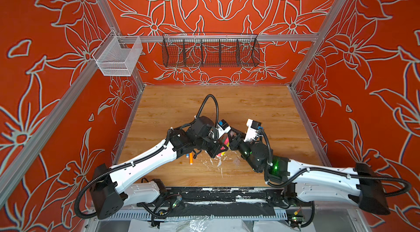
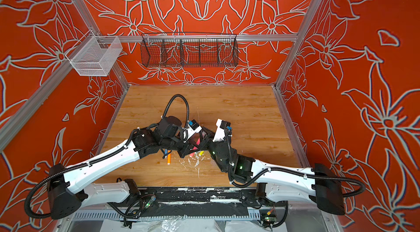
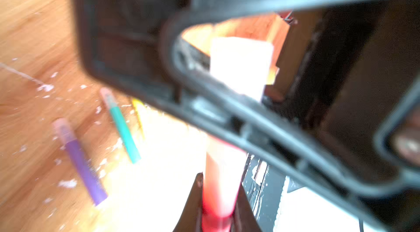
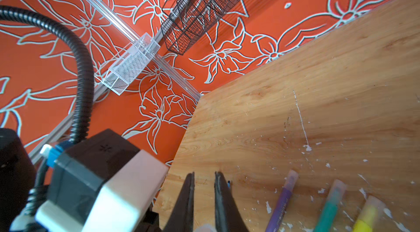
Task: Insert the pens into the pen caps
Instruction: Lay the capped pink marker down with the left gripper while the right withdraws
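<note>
Grippers meet above the table (image 1: 261,106). Left gripper (image 3: 219,182) clamps the pink pen (image 3: 218,199); right gripper (image 4: 204,176) pinches a pale cap (image 4: 204,228), barely visible. Purple pen (image 4: 280,203), green pen (image 4: 330,205) and yellow pen (image 4: 366,217) lie beside; orange pen (image 1: 191,158) and blue pen (image 1: 187,156) by the left arm (image 1: 147,158).

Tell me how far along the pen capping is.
Looks done: purple pen, green pen and yellow pen lie wearing clear caps. In hand: left jaws clamp the pink pen; right jaws seem shut on the cap on its end. Left: perhaps the orange pen and blue pen, too small to judge.
</note>
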